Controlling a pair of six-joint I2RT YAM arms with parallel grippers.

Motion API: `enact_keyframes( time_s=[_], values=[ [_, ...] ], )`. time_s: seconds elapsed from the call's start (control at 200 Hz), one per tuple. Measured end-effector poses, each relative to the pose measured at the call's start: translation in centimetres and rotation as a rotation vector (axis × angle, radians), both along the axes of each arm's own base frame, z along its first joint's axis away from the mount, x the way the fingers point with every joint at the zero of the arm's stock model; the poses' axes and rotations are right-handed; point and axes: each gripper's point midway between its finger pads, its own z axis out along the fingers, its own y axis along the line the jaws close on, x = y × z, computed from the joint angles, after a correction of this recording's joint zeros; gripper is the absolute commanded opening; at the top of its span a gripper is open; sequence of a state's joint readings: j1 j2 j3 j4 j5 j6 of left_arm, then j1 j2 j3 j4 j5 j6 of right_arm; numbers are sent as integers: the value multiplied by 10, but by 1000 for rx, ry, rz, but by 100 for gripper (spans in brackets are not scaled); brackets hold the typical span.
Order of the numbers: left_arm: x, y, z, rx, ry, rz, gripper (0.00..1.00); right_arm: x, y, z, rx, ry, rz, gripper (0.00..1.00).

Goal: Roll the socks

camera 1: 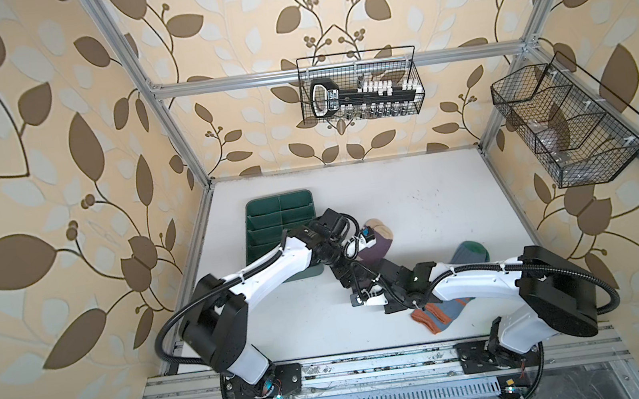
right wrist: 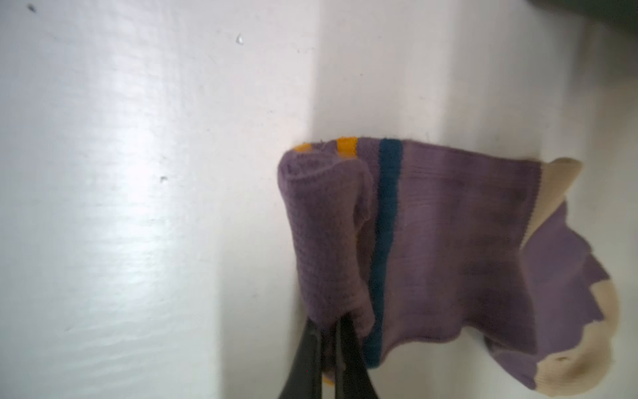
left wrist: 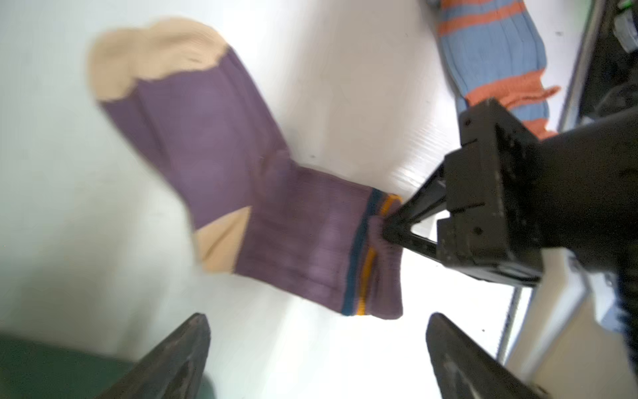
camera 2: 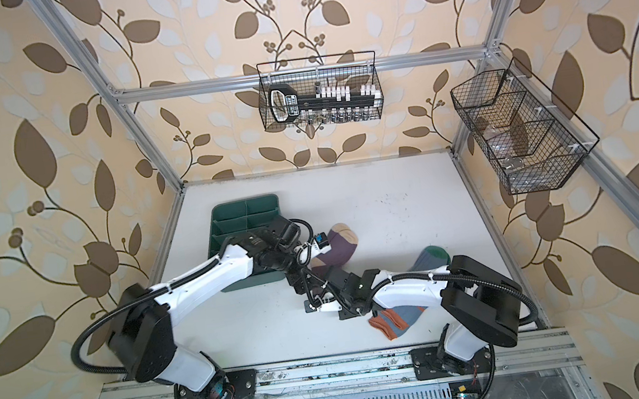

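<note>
The purple sock (camera 1: 378,243) lies mid-frame in a top view on the desk (camera 1: 427,203), right of the green tray (camera 1: 270,219). The right fingers (right wrist: 305,362) are clamped on its folded cuff; the left fingers (left wrist: 186,352) stand wide apart, empty. The grey-blue sock (camera 1: 444,314) lies lower right.

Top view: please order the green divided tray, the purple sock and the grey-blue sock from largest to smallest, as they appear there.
1. green divided tray: clearly the largest, even with one corner covered.
2. purple sock and grey-blue sock: not ranked; each is partly hidden, so the visible pieces do not settle it.
</note>
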State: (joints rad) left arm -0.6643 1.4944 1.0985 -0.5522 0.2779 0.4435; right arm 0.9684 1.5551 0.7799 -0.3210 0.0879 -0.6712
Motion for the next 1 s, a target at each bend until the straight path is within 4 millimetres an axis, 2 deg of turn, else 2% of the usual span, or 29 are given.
enact_keyframes(
  time_s=[0.105,0.225,0.315,0.395,0.465,0.525,0.62,0.705,0.8,0.905,1.0],
  values=[
    [21,31,29,-6,-200,168,99,-9,-3,0,5,98,-17,0],
    [37,84,70,-30,-481,415,99,-18,-4,0,15,203,-29,0],
    [37,120,101,-59,-594,552,99,-21,-5,1,15,289,-50,0],
    [32,140,133,-94,-639,625,99,-20,-6,1,5,355,-73,0],
    [24,148,165,-138,-671,642,96,-19,-6,0,-7,411,-93,0],
    [11,146,192,-195,-691,597,95,-17,-6,-1,-11,464,-112,0],
    [-16,133,214,-264,-695,462,91,-16,-5,-2,-13,539,-143,0],
    [-41,115,215,-278,-675,309,88,-15,-6,-2,-21,580,-162,0],
    [-61,89,195,-225,-630,142,87,-14,-6,-2,-22,609,-175,0],
    [-81,52,147,-82,-592,-59,89,-12,-8,-3,-12,643,-193,0],
    [-104,23,85,86,-561,-244,87,-11,-8,-4,0,680,-211,0]
  ],
)
